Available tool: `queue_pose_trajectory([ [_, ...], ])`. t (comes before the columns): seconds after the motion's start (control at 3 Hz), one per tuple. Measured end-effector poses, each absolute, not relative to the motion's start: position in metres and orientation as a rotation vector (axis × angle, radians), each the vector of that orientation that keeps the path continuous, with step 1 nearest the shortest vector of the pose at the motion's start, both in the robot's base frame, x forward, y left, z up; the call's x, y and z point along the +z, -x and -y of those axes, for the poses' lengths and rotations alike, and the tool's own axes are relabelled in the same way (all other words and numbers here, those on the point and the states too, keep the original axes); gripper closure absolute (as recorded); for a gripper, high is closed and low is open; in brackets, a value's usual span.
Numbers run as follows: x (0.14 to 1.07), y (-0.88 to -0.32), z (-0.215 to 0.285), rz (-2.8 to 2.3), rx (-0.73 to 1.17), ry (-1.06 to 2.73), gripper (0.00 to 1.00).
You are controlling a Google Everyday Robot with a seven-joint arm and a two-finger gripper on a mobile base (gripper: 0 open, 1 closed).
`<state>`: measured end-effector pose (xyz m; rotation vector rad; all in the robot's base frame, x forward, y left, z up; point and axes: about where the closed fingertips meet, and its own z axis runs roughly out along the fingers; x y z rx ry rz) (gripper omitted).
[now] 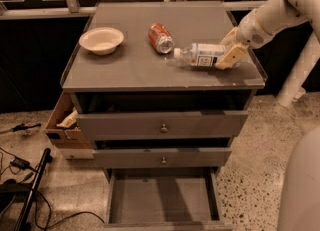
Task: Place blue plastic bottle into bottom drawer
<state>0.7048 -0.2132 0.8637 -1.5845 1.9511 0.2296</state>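
The blue plastic bottle (202, 54) lies on its side on the cabinet top, right of centre, with its white cap pointing left. My gripper (227, 47) comes in from the right. Its tan fingers (231, 56) are closed around the bottle's base end, one behind it and one in front. The bottle sits just above or barely on the surface. The bottom drawer (162, 200) is pulled open at the foot of the cabinet, and its grey floor is bare.
A red soda can (160, 38) lies just left of the bottle's cap. A white bowl (101, 40) stands at the top's left. Two knobbed drawers (162, 125) stick out slightly. A cardboard box (62, 122) stands on the floor at the cabinet's left side. Cables lie on the floor (20, 165).
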Motion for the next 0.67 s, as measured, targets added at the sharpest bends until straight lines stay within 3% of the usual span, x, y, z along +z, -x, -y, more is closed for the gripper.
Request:
queue_pose_trajectory([
  [0.67, 0.922, -0.593, 0.223, -1.878, 0.188, 1.493, 1.0],
])
